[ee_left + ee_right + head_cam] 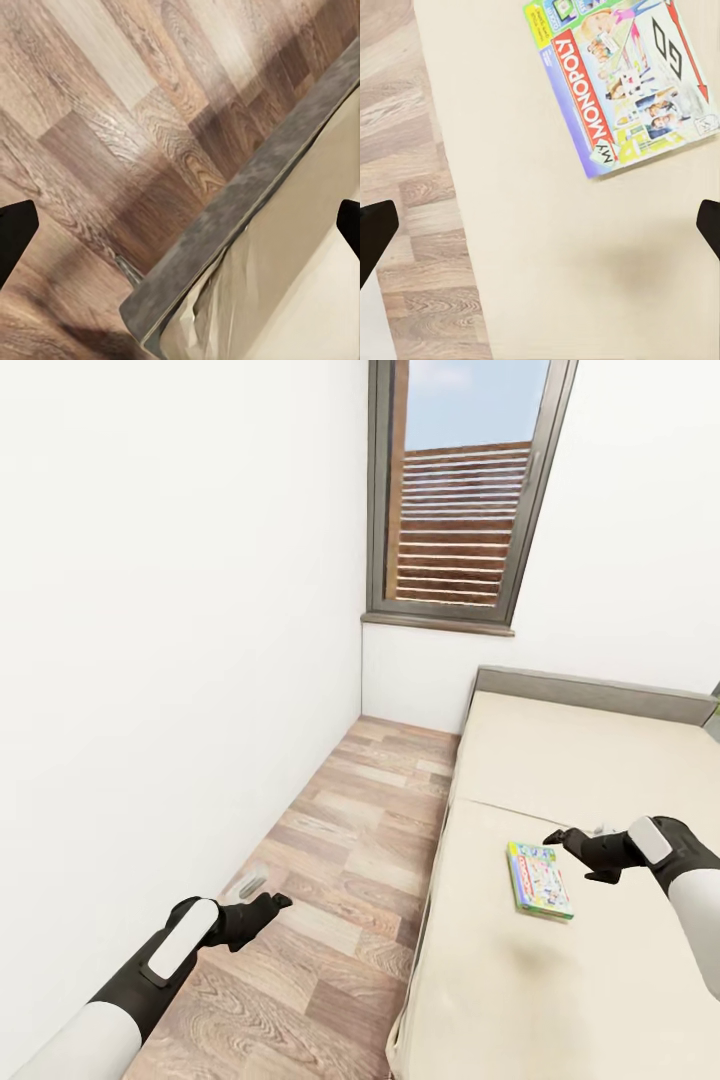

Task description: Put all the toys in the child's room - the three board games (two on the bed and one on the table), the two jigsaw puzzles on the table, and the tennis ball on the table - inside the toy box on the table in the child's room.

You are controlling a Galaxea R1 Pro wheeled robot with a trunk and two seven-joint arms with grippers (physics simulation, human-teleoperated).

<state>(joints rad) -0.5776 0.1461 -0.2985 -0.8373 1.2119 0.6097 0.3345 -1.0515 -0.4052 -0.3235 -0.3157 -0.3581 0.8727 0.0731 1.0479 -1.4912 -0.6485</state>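
Note:
A colourful Monopoly board game box [540, 878] lies flat on the beige bed [600, 780]; the right wrist view shows its lid [622, 82] on the sheet. My right gripper [575, 855] hovers just right of and above the box, open, with nothing between its fingers [375, 232]. My left gripper [268, 908] hangs over the wooden floor left of the bed, open and empty, its dark fingertips [15, 232] wide apart at the wrist view's edges. The table, toy box, puzzles and tennis ball are out of view.
A narrow strip of wood floor [340, 880] runs between the white wall [170, 660] and the bed's grey edge [240, 202]. A window [460, 500] stands at the far end above the headboard [590, 690]. A small grey object [250, 882] lies on the floor by the wall.

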